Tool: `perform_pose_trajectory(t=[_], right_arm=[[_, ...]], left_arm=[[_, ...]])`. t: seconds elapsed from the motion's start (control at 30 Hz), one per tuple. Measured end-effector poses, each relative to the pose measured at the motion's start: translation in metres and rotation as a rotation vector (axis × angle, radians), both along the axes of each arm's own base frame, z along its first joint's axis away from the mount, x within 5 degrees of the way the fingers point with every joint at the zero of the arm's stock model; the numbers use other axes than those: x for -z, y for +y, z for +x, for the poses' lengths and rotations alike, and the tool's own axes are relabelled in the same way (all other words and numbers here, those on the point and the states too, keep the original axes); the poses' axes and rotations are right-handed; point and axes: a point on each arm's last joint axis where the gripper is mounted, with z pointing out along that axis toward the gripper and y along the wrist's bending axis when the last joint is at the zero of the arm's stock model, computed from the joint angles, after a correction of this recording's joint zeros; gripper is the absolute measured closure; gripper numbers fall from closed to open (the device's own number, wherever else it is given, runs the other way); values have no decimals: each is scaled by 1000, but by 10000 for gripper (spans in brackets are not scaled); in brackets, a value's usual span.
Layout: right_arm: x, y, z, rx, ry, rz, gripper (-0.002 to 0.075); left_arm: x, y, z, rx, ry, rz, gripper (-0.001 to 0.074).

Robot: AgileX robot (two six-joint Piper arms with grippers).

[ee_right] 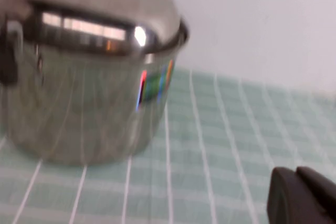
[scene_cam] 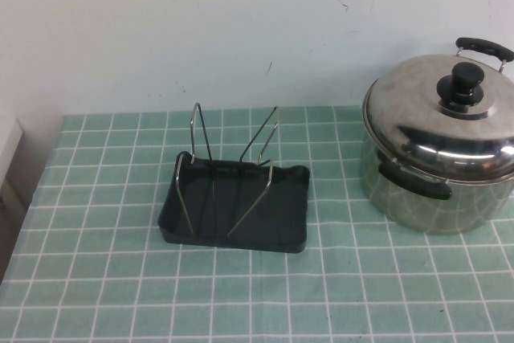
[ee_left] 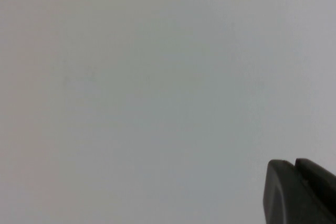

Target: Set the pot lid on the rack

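1 shiny black-knobbed pot lid tops pot; right gripper nearby, left gripper facing wall; opening unclear.

A plain off-white wall is seen behind the table, marked by a few faint dark scuffs. The table is covered by a pale green cloth gridded with white lines. At the far left edge, a pale boxy object is partly shown.
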Motion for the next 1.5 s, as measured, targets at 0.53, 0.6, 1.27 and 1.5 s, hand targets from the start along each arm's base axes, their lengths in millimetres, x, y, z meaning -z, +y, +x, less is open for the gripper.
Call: perform_pose_trajectory(t=[0.53,0.6,1.27,1.5], right_arm=[[-85,2,-21,-17,-969,-2,727],[-95,0,-21,-5,-922,29,727],[-169,1,81,-55,-281,-24,727],[-150,28,140,-253,-319,-91,727]], left_arm=[[-9,0,-4,4,-19,-10,738],[-9,0,-4,10,-16,-23,738],[-31,-14,61,168,92,-60,738],[-28,-49,71,574,100,12,738]])
